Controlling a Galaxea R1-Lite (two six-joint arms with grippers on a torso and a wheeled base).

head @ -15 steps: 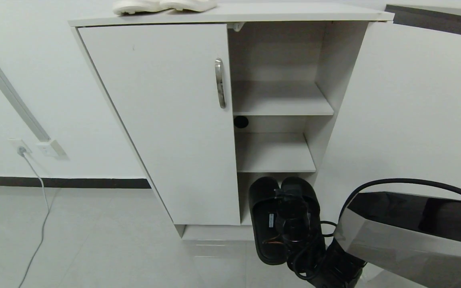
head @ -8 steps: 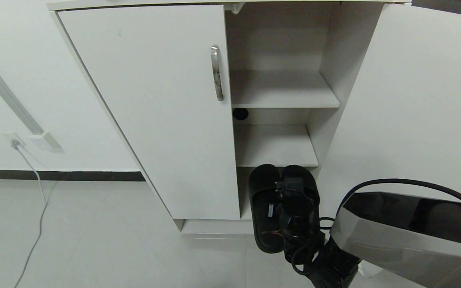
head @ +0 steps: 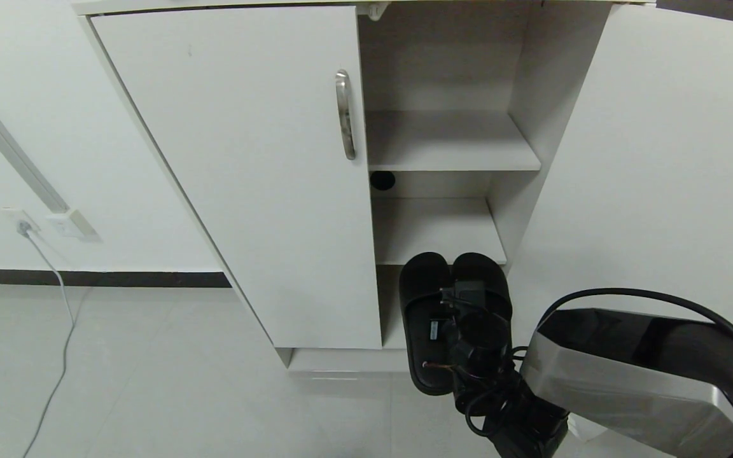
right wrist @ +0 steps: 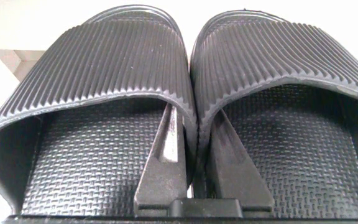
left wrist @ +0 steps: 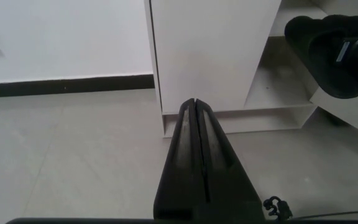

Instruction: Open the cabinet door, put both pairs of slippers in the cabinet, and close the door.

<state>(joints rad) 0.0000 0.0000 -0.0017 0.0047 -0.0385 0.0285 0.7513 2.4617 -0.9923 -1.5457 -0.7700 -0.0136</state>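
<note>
A pair of black slippers [head: 433, 318] hangs side by side in front of the white cabinet's [head: 226, 178] bottom compartment, toes toward the opening. My right gripper [head: 468, 312] is shut on the pair, pinching the two inner walls together; in the right wrist view one finger [right wrist: 163, 155] lies inside each slipper [right wrist: 104, 118]. The cabinet's right door [head: 659, 172] stands swung open and the left door with its metal handle [head: 343, 114] is shut. My left gripper [left wrist: 194, 109] hangs low over the floor in front of the cabinet base's left part, fingers pressed together on nothing; the black slippers [left wrist: 328, 46] show beyond it.
Two bare shelves [head: 443, 143] sit above the bottom compartment. A wall socket with a grey cable [head: 55, 305] trailing onto the tiled floor is at the left. Open floor lies in front of the cabinet.
The head camera tilted down, so the cabinet top left the picture. My right gripper has carried the black slippers a little up and toward the bottom compartment.
</note>
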